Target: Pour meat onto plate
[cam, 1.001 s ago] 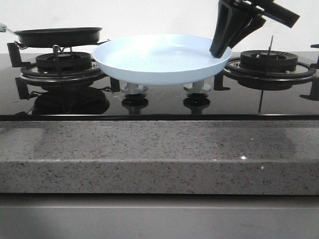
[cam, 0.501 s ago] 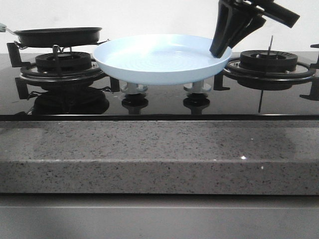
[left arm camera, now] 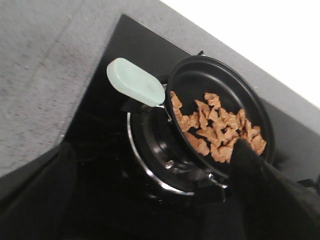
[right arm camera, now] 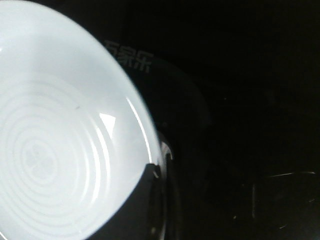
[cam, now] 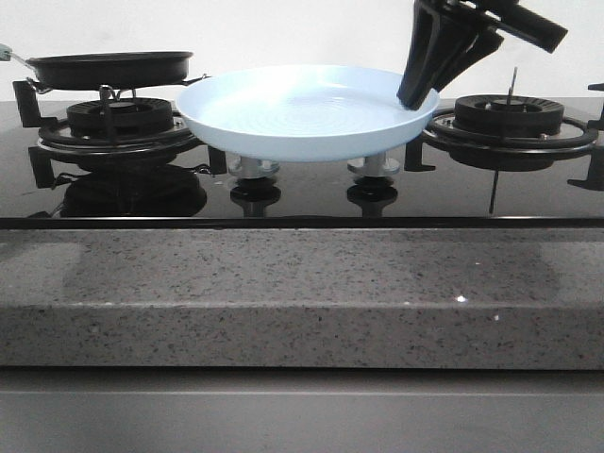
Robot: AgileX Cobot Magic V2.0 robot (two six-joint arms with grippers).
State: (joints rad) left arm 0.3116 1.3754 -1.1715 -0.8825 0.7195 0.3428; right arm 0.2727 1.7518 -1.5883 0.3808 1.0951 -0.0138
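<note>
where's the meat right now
The meat is heaped in the black frying pan on the stove's left burner, left of the pale blue plate.

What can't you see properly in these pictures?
- Front view: the meat is hidden behind the pan wall; it shows only in the left wrist view.
- Right wrist view: the plate is cut off by the edges.
- Left gripper: its fingertips are blurred in the left wrist view.
</note>
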